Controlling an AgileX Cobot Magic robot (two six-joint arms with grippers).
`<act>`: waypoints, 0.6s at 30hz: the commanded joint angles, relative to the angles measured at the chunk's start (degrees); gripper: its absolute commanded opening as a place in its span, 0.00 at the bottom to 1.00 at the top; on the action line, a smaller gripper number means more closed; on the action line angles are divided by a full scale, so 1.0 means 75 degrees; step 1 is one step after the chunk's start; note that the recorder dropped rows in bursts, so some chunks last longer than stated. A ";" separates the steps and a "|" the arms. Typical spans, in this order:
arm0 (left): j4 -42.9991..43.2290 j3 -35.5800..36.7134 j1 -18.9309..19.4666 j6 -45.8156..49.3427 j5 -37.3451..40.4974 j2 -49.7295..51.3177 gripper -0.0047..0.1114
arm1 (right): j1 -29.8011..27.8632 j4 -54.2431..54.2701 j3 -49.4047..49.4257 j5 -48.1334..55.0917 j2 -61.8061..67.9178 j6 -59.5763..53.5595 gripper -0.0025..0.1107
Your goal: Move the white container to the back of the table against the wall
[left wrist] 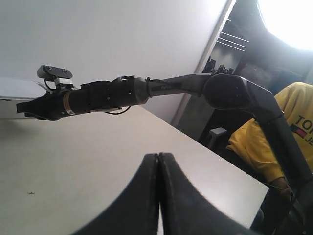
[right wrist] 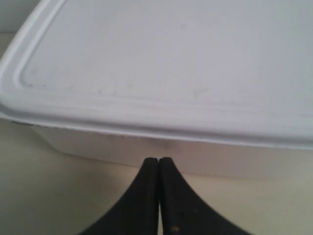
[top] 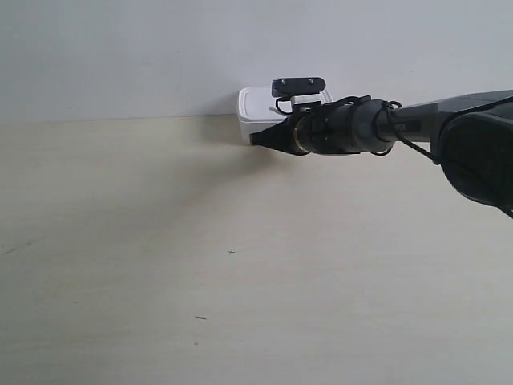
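Note:
The white container point(top: 258, 108) sits at the far edge of the table point(top: 160, 265), up against the wall point(top: 120, 56). The arm at the exterior view's right reaches to it; its wrist view shows that it is my right arm. My right gripper point(top: 255, 140) is shut, holding nothing, with its tips at the container's side wall below the lid rim point(right wrist: 146, 127). In the right wrist view the container point(right wrist: 171, 73) fills the frame just past the right gripper point(right wrist: 159, 159). My left gripper point(left wrist: 158, 155) is shut and empty over bare table, far from the container point(left wrist: 14, 90).
A small dark cross mark point(top: 232, 252) and a speck point(top: 199, 318) lie on the table. In the left wrist view a person in a yellow shirt point(left wrist: 288, 127) sits beyond the table's side edge point(left wrist: 215, 152), near dark furniture.

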 commanded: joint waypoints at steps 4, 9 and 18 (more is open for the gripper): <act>-0.0003 0.0023 0.0031 -0.0030 0.0145 -0.0034 0.04 | -0.0062 0.0035 0.1257 0.0180 -0.0975 -0.0482 0.02; -0.0003 0.0035 0.0031 -0.0030 0.0354 -0.0034 0.04 | -0.0062 0.0035 0.2629 0.0152 -0.2126 -0.0482 0.02; 0.0022 0.0295 0.0031 0.0000 0.1242 -0.0034 0.04 | -0.0062 0.0035 0.5325 -0.0834 -0.4837 0.0102 0.02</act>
